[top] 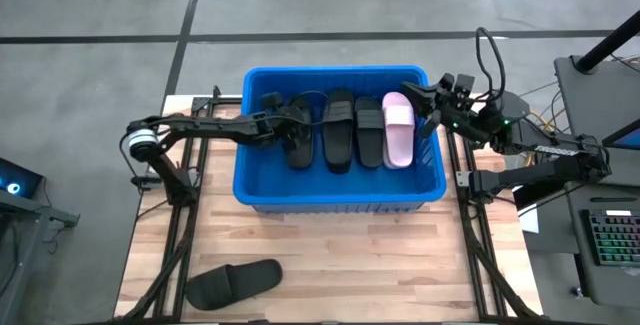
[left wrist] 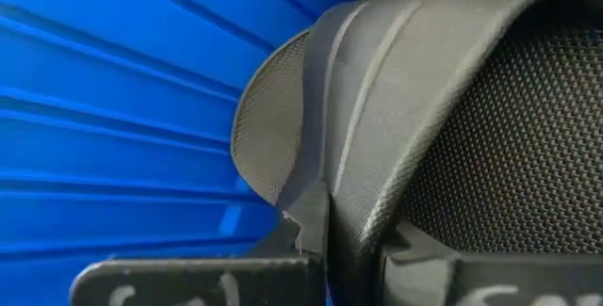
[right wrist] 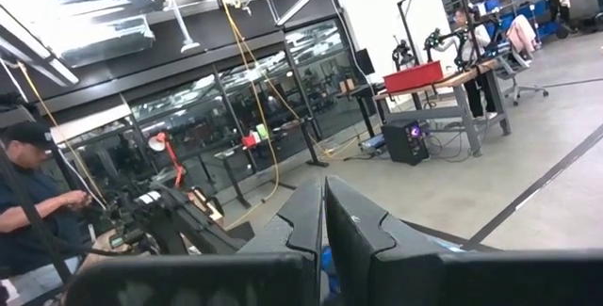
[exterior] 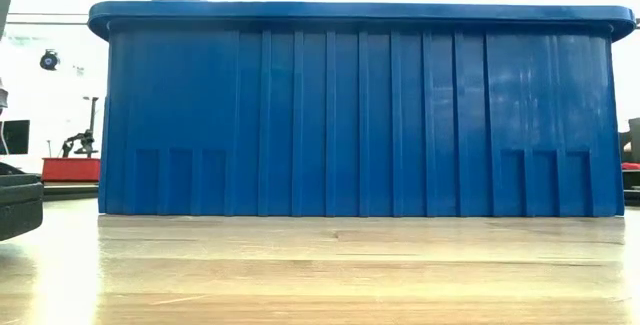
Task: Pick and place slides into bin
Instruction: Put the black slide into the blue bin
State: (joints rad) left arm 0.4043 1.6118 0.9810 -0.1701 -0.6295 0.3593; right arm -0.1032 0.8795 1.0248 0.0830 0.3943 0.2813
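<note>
Left end effector (top: 285, 125): I have it reaching over the bin's near-left wall and down inside, fingers pressed together on a black slide (top: 297, 143). My left wrist view is filled with that slide's textured strap (left wrist: 452, 108) right against the fingers, with ribbed blue wall behind it, so I judge the pinch is on the strap.

Why that grip: the wide strap is the one part that stands proud of the sole, so it gives me an edge to clamp.

Right end effector (top: 432, 105): parked at the bin's right rim, fingers pressed together with nothing between them. Its wrist view looks out over the room, not at any slide, so this arm is waiting.

Bin (top: 340, 193): bright blue crate, sitting mid-table toward the far edge. The low view shows only its ribbed front wall (exterior: 360, 115).

Slides in the bin: side by side in a row, toes pointing the same way. After the one I hold come two more black slides (top: 338, 130) (top: 369, 130), then a pale pink slide (top: 398, 128) nearest the right wall. Laid parallel like this, they leave room.

Slide left outside: one black slide (top: 233, 283) lies on the table (top: 400, 265) near the front-left, well apart from the bin.

Step in hand: I judge I'm setting this slide down at the left end of the row; letting go comes next, then the one on the table.
</note>
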